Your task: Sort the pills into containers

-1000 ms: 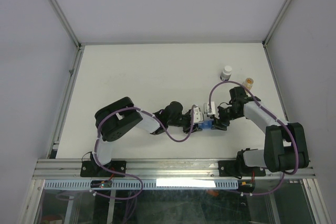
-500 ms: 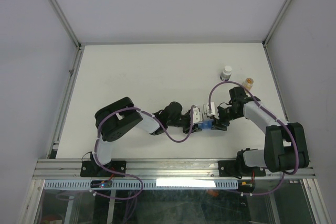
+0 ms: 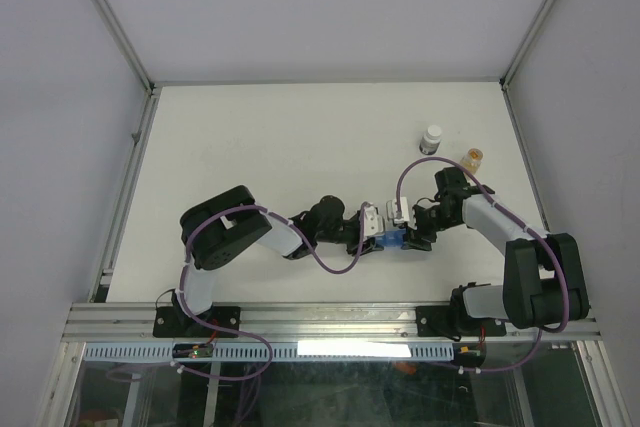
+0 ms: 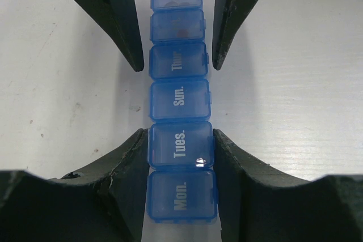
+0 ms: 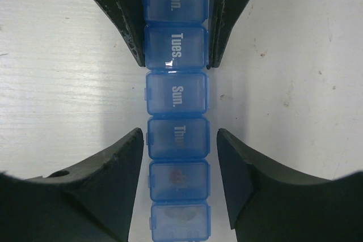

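The blue pill organizer (image 3: 392,238) lies flat between both grippers, all lids shut, labels Mon., Tues., Sun., Thur. showing (image 4: 178,100). My left gripper (image 4: 180,145) is shut on its Mon./Tues. end, fingers touching both sides. My right gripper (image 5: 179,137) is open, straddling the Thur. end with a gap on each side. A small orange-tan pill (image 5: 180,177) shows dimly through the fifth lid, and something greyish lies in the last compartment (image 5: 180,215). No loose pills show on the table.
A white-capped bottle (image 3: 431,139) and a small orange-topped vial (image 3: 473,158) stand behind the right arm. Metal frame posts run along the table's left (image 3: 130,147) and right edges.
Both grippers and the organizer have shifted very slightly to the left. Otherwise nothing has visibly changed.
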You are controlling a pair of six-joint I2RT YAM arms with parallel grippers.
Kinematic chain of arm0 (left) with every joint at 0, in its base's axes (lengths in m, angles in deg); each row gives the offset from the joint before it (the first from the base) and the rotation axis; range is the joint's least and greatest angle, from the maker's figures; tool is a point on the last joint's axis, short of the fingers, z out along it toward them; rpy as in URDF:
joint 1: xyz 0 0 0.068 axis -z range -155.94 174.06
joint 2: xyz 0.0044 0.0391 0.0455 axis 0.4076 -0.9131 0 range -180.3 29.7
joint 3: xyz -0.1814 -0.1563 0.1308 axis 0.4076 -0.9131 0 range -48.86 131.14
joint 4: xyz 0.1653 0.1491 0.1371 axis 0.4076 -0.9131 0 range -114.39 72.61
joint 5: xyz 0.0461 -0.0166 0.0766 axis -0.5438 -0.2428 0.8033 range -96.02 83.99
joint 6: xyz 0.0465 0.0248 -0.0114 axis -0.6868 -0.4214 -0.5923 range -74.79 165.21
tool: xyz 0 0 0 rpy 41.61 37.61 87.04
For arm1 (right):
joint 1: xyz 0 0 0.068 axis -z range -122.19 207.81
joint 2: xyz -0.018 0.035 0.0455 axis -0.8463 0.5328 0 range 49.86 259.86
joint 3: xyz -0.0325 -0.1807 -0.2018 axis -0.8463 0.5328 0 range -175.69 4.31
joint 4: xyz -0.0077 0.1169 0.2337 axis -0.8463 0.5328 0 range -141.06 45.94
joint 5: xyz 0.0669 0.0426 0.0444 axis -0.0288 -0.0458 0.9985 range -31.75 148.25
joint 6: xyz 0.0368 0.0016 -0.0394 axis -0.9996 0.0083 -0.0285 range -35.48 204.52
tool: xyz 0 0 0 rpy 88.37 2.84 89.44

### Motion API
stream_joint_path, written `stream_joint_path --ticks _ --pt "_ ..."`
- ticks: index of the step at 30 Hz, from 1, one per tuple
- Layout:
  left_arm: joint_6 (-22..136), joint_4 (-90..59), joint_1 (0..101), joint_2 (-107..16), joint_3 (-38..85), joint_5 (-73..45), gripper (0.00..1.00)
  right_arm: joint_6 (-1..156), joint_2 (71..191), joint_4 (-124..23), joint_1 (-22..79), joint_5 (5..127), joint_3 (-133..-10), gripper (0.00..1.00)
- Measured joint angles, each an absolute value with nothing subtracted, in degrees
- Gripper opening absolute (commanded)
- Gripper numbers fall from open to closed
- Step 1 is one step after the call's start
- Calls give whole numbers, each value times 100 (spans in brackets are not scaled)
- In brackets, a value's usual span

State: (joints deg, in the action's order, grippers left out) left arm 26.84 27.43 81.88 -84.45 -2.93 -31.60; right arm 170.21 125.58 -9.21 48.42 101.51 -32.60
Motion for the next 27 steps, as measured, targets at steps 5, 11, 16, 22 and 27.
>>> stream_joint_path --ticks 5,11,16,22,27 --pt "2712 2808 8188 -8416 -359 -3162 5 17021 12558 -921 4827 10154 -3258 55" --pt "2751 2810 8188 -8416 -367 -3162 5 17023 12558 -921 4811 10156 -3258 52" --pt "2769 2815 8188 -8416 -369 -3160 5 17023 12558 -913 4805 10156 -3258 47" --pt "2769 2815 8188 -8414 -374 -3169 3 17014 12558 -867 4801 10160 -3262 36" --pt "2769 2806 8188 -8397 -374 -3234 1 17014 12558 -685 4829 10210 -3343 29"
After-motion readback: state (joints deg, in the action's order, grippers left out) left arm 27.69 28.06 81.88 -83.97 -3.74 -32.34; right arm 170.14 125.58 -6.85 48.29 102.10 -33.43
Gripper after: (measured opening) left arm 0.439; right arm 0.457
